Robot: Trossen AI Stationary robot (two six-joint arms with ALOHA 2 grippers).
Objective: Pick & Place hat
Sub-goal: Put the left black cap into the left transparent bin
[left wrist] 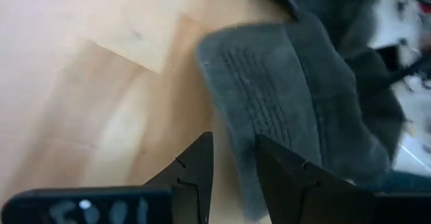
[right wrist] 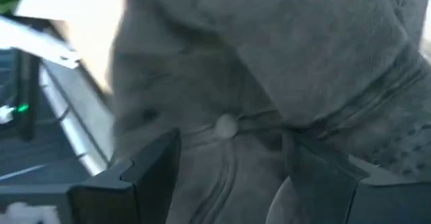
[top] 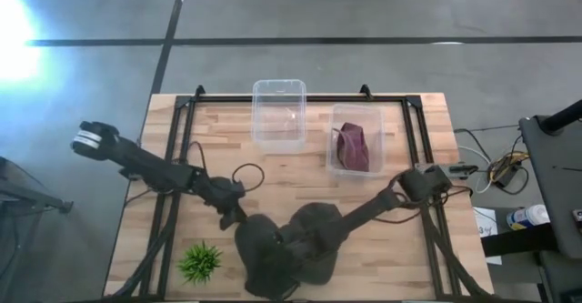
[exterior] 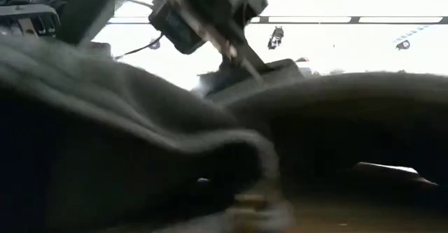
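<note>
A dark grey hat (top: 273,259) lies on the table near its near edge, and its cloth fills the low view (exterior: 140,121). My left gripper (top: 238,219) comes from the table's left. Its fingers (left wrist: 232,163) are a little apart at the edge of the stitched brim (left wrist: 269,96), one over bare wood and one over the brim. My right gripper (top: 307,235) reaches in from the right and stands part open (right wrist: 232,167) over the crown, with the top button (right wrist: 225,124) between its fingers. My left gripper has one finger (left wrist: 283,170) lying over the brim's edge (left wrist: 237,150); whether it touches the cloth cannot be told. My right gripper stands close over the crown's cloth (right wrist: 229,170) with a finger (right wrist: 151,167) on either side of the button; touching or not cannot be told.
An empty clear bin (top: 278,112) stands at the far middle of the table. Beside it a second clear bin (top: 356,114) holds a maroon hat (top: 353,146). A small green plant (top: 200,261) sits at the near left. Black rails (top: 178,157) run along the table's sides.
</note>
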